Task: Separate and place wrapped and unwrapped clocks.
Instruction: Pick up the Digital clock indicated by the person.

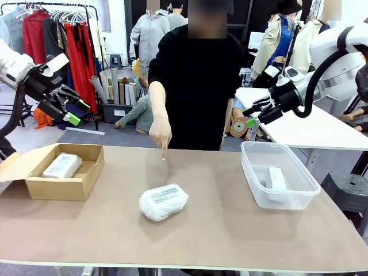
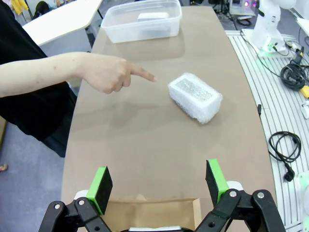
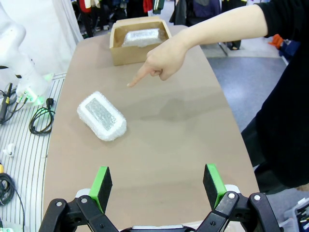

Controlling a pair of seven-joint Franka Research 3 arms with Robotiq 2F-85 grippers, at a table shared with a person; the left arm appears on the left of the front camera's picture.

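One wrapped clock [image 1: 163, 202] lies label-up on the table [image 1: 230, 241], apart from the cardboard box [image 1: 63, 187]. Its long axis runs from the box towards the plastic tub [image 1: 253, 172], a little skewed. A second wrapped clock [image 1: 62, 165] lies inside the box, along its length. The bare clock [image 1: 276, 178] sits in the tub. A person's hand [image 1: 160, 135] points down at the table. The left gripper [image 2: 159, 182] and the right gripper [image 3: 158, 181] hang above the table, fingers spread wide, holding nothing.
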